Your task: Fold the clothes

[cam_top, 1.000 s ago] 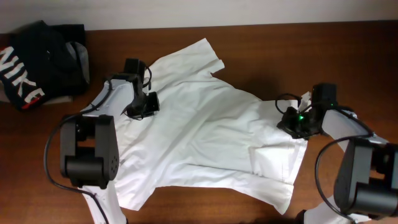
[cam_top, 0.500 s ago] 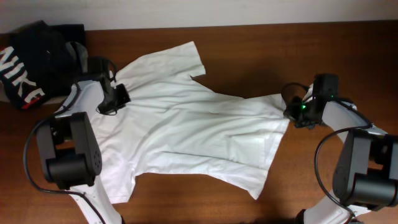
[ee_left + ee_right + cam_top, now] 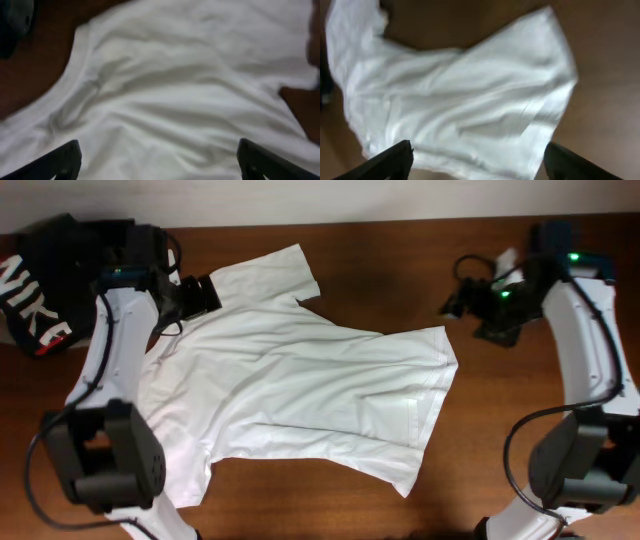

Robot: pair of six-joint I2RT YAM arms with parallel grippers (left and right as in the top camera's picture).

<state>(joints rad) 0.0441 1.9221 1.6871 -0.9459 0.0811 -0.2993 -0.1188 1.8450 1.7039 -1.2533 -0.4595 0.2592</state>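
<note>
Stretched between both arms a second ago, the shirt (image 3: 300, 400) now lies flat across the bench (image 3: 400, 260). The right claw (image 3: 462, 300) has released it and lifted clear, fingers spread. The left claw (image 3: 197, 292), also spread, hovers at its top edge. Folding can likely begin.

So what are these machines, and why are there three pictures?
Two robot arms, each ending in a two-finger gripper. The wide picture is from a camera above the table; the other two are from cameras on each wrist, and the dark tips at their lower corners are the fingers. A white T-shirt lies spread out; a dark garment sits bunched at the far left. The left gripper is at the shirt's neck end, the right gripper beside its hem. Both are open, holding nothing.
</note>
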